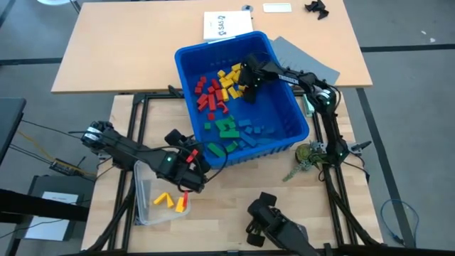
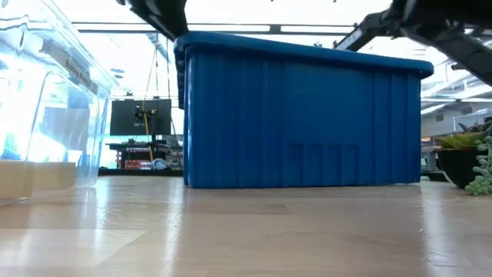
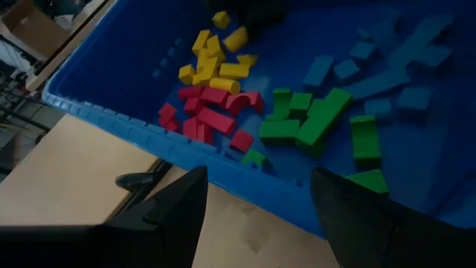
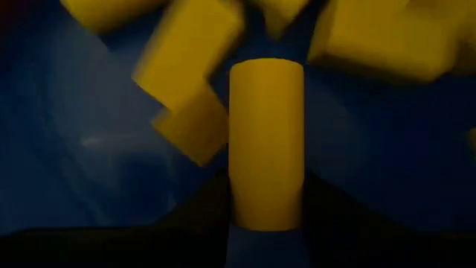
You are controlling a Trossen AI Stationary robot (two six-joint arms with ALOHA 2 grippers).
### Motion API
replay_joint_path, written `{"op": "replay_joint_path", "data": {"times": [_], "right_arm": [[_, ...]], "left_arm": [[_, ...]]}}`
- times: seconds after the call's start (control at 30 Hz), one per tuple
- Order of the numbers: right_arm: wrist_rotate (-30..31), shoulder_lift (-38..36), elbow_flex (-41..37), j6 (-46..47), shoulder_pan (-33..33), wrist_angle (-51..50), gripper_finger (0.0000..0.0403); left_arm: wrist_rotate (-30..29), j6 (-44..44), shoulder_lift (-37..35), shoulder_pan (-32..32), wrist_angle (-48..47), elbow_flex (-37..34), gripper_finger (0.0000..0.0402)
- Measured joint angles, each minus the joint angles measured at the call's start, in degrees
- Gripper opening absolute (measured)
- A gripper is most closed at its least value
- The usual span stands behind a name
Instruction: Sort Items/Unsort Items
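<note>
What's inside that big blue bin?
The blue bin holds toy blocks grouped by colour: red, yellow, green and blue. The right gripper covers some yellow ones.

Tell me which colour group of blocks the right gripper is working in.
The yellow blocks, at the bin's far side beside the red ones; the right gripper sits at that pile, a yellow cylinder between its fingers.

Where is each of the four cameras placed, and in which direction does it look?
High view: above, facing down at a slant; blue bin, both arms, left end effector beside a clear container.
Low view: table height, level at the bin wall; arm parts on top.
Left wrist view: looks into the bin; own open fingers.
Right wrist view: close on a yellow block between its fingers.
Shared: high and left wrist views show red blocks.
</note>
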Motion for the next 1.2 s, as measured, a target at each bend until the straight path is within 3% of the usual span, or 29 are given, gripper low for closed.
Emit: {"op": "replay_joint_path", "data": {"times": [0.37,0.5,0.73,0.97,1.2], "right_arm": [[-6.65,-14.76,0.33,5.70,10.21,-6.91,0.0125],[-7.39,-17.67,0.30,8.04,16.79,-6.68,0.0125],[-7.86,-19.21,0.33,13.32,28.00,-4.59,0.0125],[-9.88,-18.77,0.30,17.67,39.23,4.01,0.0125],[-6.34,-18.77,0.33,20.93,46.66,15.97,0.0125]], "left_arm": [[-4.69,0.00,0.04,-4.68,-10.21,12.91,0.0248],[-7.18,0.02,0.02,-6.61,-15.33,19.73,0.0248],[-10.48,5.18,-0.63,-8.56,-14.91,33.03,0.0248],[-12.69,10.42,-0.68,-9.07,-15.18,42.61,0.0248],[-14.80,12.20,-0.61,-9.03,-15.19,44.17,0.0248]]}}
